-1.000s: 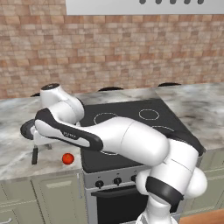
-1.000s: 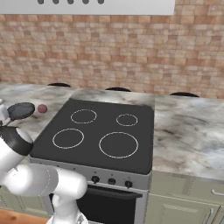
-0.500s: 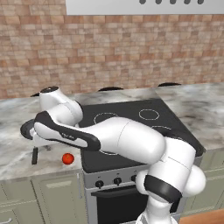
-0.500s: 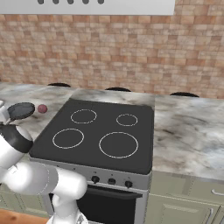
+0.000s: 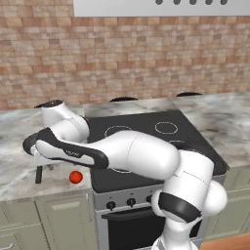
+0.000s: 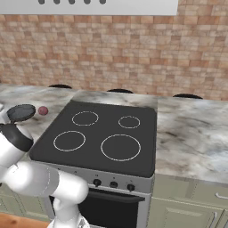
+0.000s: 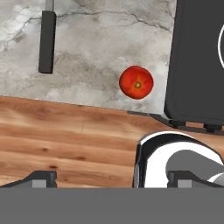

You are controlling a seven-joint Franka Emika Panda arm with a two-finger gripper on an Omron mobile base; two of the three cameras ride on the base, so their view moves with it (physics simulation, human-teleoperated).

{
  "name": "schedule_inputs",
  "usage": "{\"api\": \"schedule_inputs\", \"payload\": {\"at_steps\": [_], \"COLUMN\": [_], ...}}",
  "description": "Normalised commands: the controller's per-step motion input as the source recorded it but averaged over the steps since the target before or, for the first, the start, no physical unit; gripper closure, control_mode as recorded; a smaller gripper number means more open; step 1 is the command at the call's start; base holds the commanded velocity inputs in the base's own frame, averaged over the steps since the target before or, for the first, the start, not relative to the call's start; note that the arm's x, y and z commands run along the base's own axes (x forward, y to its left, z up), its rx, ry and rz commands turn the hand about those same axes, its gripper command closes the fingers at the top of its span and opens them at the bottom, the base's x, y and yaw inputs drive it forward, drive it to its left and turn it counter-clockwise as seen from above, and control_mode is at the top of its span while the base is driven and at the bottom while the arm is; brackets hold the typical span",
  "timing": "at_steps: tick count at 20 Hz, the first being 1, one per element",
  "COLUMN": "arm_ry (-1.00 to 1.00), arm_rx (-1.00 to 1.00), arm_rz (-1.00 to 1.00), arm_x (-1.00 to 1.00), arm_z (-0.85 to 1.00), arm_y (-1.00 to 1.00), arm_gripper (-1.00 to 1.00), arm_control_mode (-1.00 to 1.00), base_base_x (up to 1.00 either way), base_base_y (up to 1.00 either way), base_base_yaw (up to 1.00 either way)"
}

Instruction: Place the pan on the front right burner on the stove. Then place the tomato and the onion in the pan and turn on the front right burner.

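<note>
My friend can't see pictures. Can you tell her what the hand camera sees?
A shiny red tomato sits on the grey marble counter, just left of the black stove. The pan's black handle lies further left on the counter, and wooden floor shows below the counter's edge.

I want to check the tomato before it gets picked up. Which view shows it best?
The hand view: the tomato lies large and unobstructed on the counter, between the pan's handle and the stove. The left base view shows it small, below the arm. The right base view gives no clear sight of it.
</note>
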Motion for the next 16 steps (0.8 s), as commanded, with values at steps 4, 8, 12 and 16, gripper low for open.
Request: {"api": "schedule_inputs", "payload": {"at_steps": [4, 8, 12, 16], "arm_ry": [0.0, 0.0, 0.0, 0.0], "arm_rx": [0.0, 0.0, 0.0, 0.0], "arm_rz": [0.0, 0.0, 0.0, 0.0], "arm_x": [0.11, 0.19, 0.25, 0.24], "arm_z": [-0.14, -0.14, -0.15, -0.14], "arm_y": [0.07, 0.07, 0.08, 0.11], "arm_gripper": [-1.0, -1.0, -1.0, -1.0], "arm_control_mode": [-1.0, -1.0, -1.0, -1.0], "base_base_x": [0.0, 0.0, 0.0, 0.0], "base_base_y": [0.0, 0.0, 0.0, 0.0], "base_base_yaw": [0.0, 0.0, 0.0, 0.0]}}
